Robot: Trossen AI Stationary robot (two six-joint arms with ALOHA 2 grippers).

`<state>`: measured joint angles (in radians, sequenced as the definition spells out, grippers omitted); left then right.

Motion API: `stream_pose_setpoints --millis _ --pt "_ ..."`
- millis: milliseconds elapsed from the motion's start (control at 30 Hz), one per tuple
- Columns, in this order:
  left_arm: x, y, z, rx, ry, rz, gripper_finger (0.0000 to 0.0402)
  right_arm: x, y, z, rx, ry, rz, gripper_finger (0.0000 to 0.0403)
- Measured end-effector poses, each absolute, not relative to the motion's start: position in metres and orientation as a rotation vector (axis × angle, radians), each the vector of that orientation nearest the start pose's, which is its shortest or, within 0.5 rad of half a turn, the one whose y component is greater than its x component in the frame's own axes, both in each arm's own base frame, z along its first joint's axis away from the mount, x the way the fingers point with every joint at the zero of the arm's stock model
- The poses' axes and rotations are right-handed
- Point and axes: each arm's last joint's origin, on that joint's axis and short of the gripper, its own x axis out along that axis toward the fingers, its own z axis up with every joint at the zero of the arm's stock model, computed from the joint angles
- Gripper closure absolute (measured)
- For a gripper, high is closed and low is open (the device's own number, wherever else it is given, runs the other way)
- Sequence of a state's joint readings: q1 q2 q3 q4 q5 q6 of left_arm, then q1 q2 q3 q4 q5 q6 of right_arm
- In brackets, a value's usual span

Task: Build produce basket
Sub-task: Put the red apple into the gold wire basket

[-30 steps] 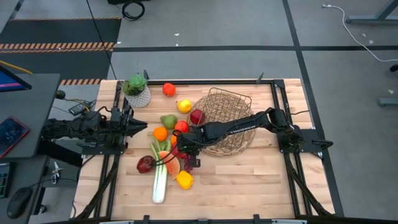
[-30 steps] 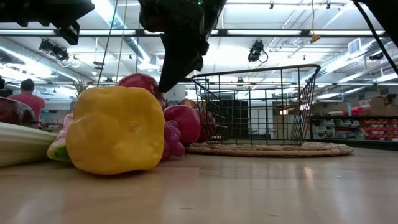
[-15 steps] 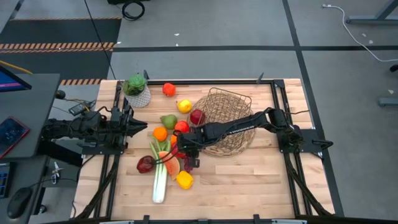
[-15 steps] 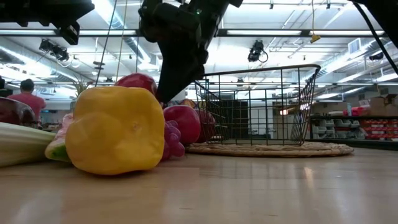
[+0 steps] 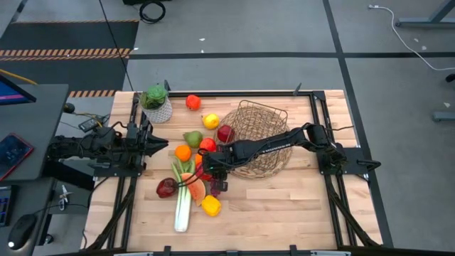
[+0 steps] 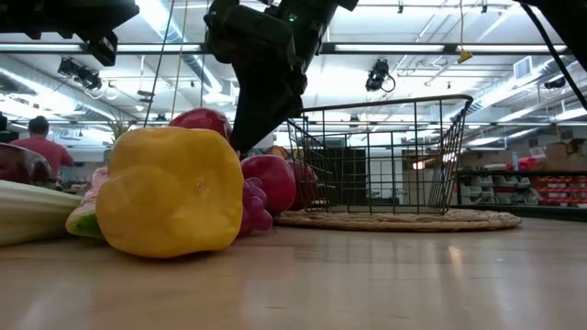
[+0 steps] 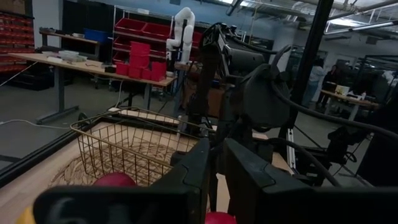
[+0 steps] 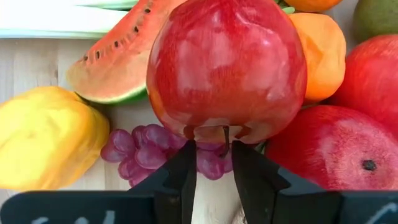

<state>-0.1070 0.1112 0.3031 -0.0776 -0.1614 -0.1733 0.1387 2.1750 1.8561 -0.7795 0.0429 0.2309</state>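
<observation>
The right gripper (image 5: 206, 173) is reached across the basket (image 5: 256, 139) to the produce pile left of it; in the right wrist view its fingers (image 8: 180, 180) are set slightly apart, around the stem of a red apple (image 8: 227, 65), which lies by the purple grapes (image 8: 149, 155); a watermelon slice (image 8: 109, 74), a yellow pepper (image 8: 50, 137) and an orange (image 8: 323, 50) lie close around; a leek (image 5: 183, 206) is laid at the near left of the pile; the basket stands right of the produce, one apple (image 5: 225, 134) at its left rim; the left gripper (image 5: 160, 145) is parked at the left edge, nearly closed, nothing held.
</observation>
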Motion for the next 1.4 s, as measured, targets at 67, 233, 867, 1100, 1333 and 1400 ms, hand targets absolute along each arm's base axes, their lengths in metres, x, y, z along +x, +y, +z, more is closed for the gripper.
stream_pose_setpoints --millis 67,233,867,1100,1333,1400 --pt "0.082 -0.004 0.249 -0.188 -0.118 0.044 0.0349 0.461 0.063 0.215 0.130 1.095 -0.054 0.0294" --pt "0.082 -0.004 0.249 -0.188 -0.118 0.044 0.0349 0.462 0.062 0.215 0.145 1.082 -0.093 0.0303" --pt "0.082 -0.004 0.249 -0.188 -0.118 0.044 0.0349 0.462 0.060 0.215 0.117 1.079 -0.103 0.0394" --pt "0.082 -0.004 0.249 -0.189 -0.118 0.044 0.0349 0.462 0.060 0.215 0.147 1.087 -0.112 0.0328" --pt "0.082 -0.004 0.249 -0.195 -0.118 0.044 0.0349 0.462 0.060 0.198 0.141 1.059 -0.121 0.0270" --pt "0.082 -0.004 0.249 -0.195 -0.118 0.043 0.0349 0.462 0.060 0.194 0.128 1.044 -0.120 0.0268"
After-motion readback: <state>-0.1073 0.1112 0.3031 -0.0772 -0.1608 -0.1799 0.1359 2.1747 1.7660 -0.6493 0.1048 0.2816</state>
